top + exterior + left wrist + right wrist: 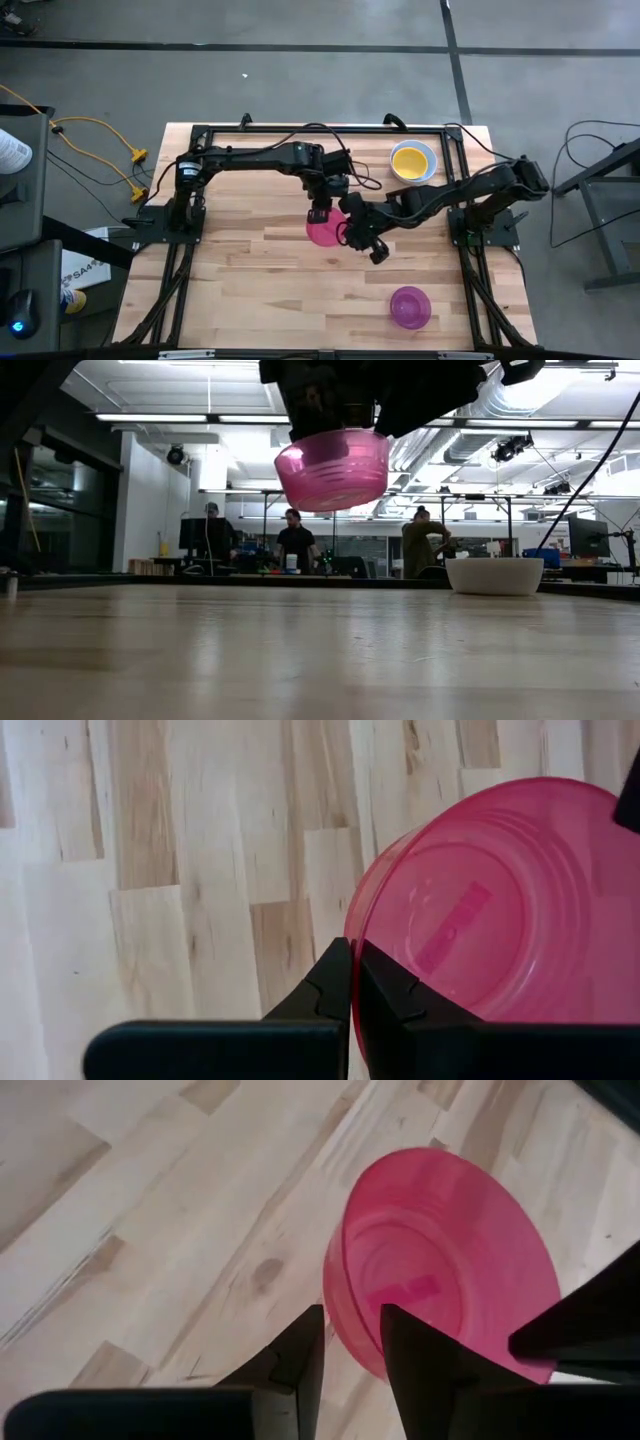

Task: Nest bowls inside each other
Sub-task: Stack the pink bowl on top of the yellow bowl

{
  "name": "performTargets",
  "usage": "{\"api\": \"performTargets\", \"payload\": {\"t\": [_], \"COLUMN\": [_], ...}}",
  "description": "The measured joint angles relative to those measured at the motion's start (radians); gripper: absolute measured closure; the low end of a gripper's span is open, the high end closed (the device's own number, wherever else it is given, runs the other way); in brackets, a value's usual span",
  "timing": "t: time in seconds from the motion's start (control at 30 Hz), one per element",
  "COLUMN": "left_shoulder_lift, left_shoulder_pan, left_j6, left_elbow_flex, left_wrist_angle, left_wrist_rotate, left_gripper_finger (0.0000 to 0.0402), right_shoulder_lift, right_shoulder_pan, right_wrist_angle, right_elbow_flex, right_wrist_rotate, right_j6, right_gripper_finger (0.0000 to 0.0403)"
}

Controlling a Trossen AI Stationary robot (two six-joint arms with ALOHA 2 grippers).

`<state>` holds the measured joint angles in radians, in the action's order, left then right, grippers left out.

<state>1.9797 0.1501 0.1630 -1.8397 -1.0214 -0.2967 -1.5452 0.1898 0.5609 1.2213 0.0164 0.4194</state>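
Observation:
A translucent pinkish red bowl (322, 232) hangs above the table's middle, well clear of the wood in the low view (333, 468). My left gripper (352, 982) is shut on its rim. My right gripper (350, 1342) is open at the bowl's right side, with one finger on either side of the rim and a gap showing between them. A yellow bowl (412, 160) sits inside a white bowl (494, 575) at the far right. A purple-magenta bowl (410, 307) rests on its base near the front right. My left gripper pinches the pink bowl's rim (352, 935) with one finger inside the wall and one outside. The fingers slant down from above, on the bowl's far side. The bowl hangs below them with its opening up, lifted clear of the table.
A black frame (300, 128) runs around the wooden tabletop (250, 290). The left and near middle parts of the table are bare wood. People stand at benches in the room beyond the far edge (296, 540).

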Motion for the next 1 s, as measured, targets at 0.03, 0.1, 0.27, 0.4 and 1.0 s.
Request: {"api": "performTargets", "payload": {"t": [0.03, 0.1, 0.27, 0.4, 1.0], "left_shoulder_lift": [0.000, 0.000, 0.000, 0.000, 0.000], "left_shoulder_pan": [0.000, -0.002, -0.002, -0.006, -0.019], "left_j6": [0.009, 0.020, 0.031, 0.044, 0.065], "left_elbow_flex": [0.000, 0.000, 0.001, 0.001, 0.001], "left_wrist_angle": [-0.001, -0.007, -0.010, -0.008, 0.008], "left_wrist_rotate": [0.000, -0.002, -0.003, -0.001, -0.028], "left_gripper_finger": [0.0401, 0.0401, 0.0401, 0.0401, 0.0401], "right_shoulder_lift": [-0.005, -0.009, -0.010, -0.010, -0.010], "right_shoulder_pan": [0.000, 0.000, 0.000, 0.000, 0.001], "right_wrist_angle": [-0.007, -0.013, -0.019, -0.026, -0.060], "right_elbow_flex": [0.000, 0.001, 0.001, 0.001, 0.000], "right_wrist_rotate": [-0.003, -0.007, -0.022, -0.026, -0.074], "right_j6": [0.003, 0.006, 0.015, 0.022, 0.069], "right_gripper_finger": [0.0308, 0.0308, 0.0308, 0.0309, 0.0309]}}
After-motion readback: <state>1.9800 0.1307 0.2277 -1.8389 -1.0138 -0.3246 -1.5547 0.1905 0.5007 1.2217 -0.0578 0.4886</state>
